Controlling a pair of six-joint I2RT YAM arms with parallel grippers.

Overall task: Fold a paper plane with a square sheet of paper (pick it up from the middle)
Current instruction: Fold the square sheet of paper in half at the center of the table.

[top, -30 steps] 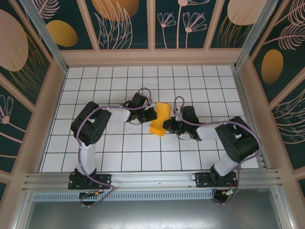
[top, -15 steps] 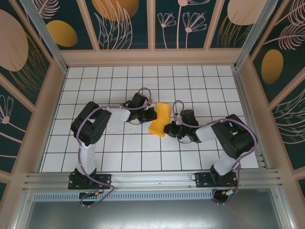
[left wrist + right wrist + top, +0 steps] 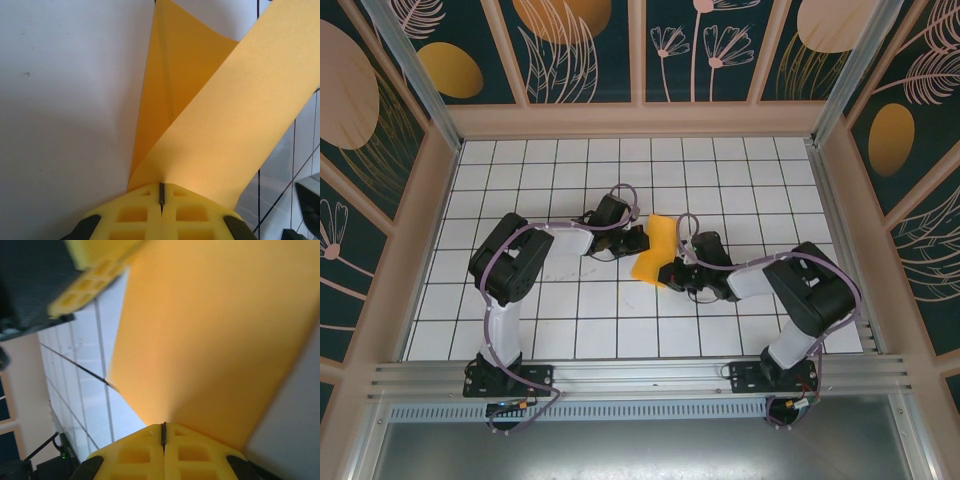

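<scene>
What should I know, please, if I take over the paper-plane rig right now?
Left gripper: jaws shut on the orange paper sheet.
Right gripper: jaws shut on its near end.
Sheet: middle of the table, between the two arms, partly folded, one crease showing.
Done: sheet gripped, first folding begun.
Left to do: the remaining folds into a pointed plane.

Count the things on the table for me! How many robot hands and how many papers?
Robot hands: 2, the left hand and the right hand
Pieces of orange-yellow paper: 1
Total: 3
</scene>
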